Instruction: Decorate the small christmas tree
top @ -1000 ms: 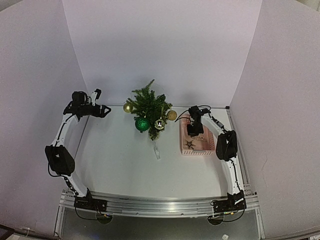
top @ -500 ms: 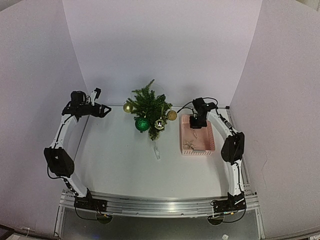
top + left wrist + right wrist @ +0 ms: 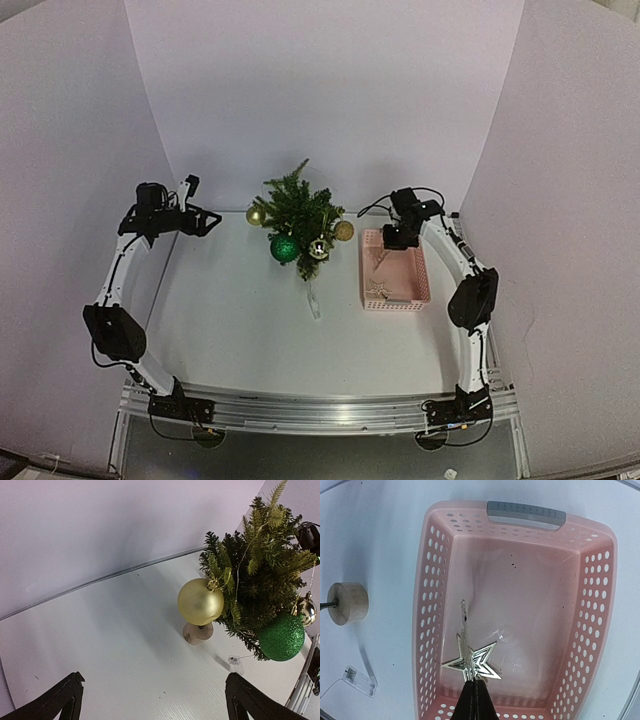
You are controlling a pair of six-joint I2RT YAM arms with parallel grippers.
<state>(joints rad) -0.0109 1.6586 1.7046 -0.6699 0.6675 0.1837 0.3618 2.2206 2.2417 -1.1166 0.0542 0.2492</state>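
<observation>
- The right jaws, pressed shut, have risen from low in the basket to above its far end.
- The star lies where it did, at the basket's near end; I cannot tell whether a thread is pinched.
- The left jaws stay wide, left of the tree, which stands at the far middle of the desk.
- The pick probably missed, so the star is still to fetch.

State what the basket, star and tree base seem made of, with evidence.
Basket: likely plastic, smooth pink, with moulded holes.
Star: shiny silver, metal or metallised plastic; cannot tell which.
Base: apparently bare wood, pale and matte.
</observation>
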